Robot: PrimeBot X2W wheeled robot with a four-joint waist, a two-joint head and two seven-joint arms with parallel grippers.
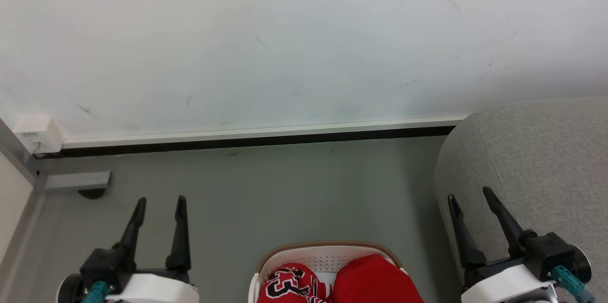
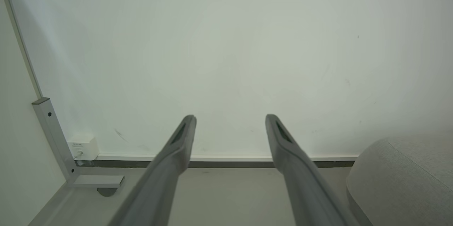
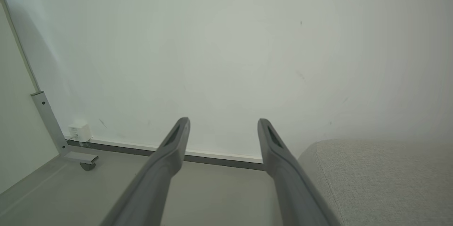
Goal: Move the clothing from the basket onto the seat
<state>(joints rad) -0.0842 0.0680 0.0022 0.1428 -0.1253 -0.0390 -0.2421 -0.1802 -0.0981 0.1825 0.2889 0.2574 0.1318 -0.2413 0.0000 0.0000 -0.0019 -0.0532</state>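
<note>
Left end effector [image 1: 161, 199] at lower left of head view, fingers pointing up the view, spread wide, nothing between them. Right end effector [image 1: 469, 194] at lower right, also wide and empty, fingers tilted a little to the left; in head view they overlap the left edge of the seat [image 1: 536, 165], can't tell if they touch. Basket [image 1: 327, 244] on the floor [image 1: 285, 189] at bottom centre, between the two end effectors and apart from both, brown rim and perforated white wall visible, lower part cut off by the frame edge. Clothing [image 1: 375, 279] is in the basket: a plain red bundle on the right, a red piece with black-and-white lettering [image 1: 289, 284] on the left, the two touching. Seat is grey fabric with a rounded corner, right of the basket and near it, nothing on the part that shows. Left wrist view: fingers apart, aimed at the white wall [image 2: 226, 41], seat at lower right. Right wrist view: fingers apart, seat just right of the right finger. Skirting [image 1: 261, 132] runs along the wall base. Small white box [image 1: 35, 134] low on the wall at far left, next to a grey metal frame [image 1: 76, 181] with a caster [image 1: 92, 194] under it.
</note>
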